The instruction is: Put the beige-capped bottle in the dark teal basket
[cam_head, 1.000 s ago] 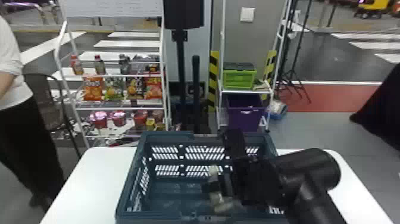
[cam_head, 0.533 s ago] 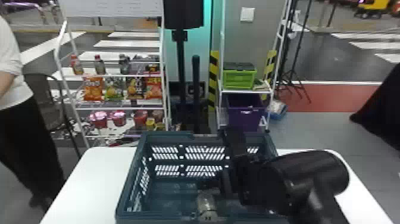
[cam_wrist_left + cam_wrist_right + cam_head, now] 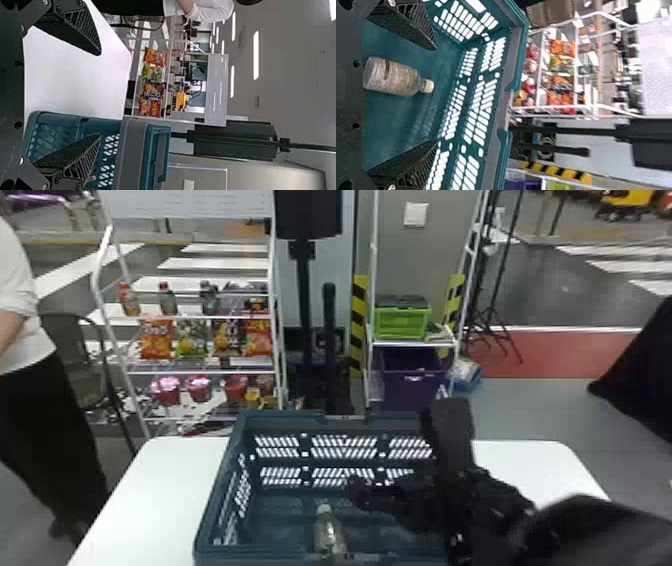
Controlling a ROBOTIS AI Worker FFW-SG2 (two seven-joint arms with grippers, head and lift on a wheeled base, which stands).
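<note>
A clear, beige-capped bottle (image 3: 329, 536) sits inside a dark teal plastic basket (image 3: 218, 485), close to the basket's near wall. The black right gripper (image 3: 400, 447) hangs over the basket's right half, its two flat fingers spread wide and apart from the bottle. The basket occupies the middle of a white tabletop (image 3: 155, 500), by its far edge. The black left gripper (image 3: 99, 95) is spread wide too.
</note>
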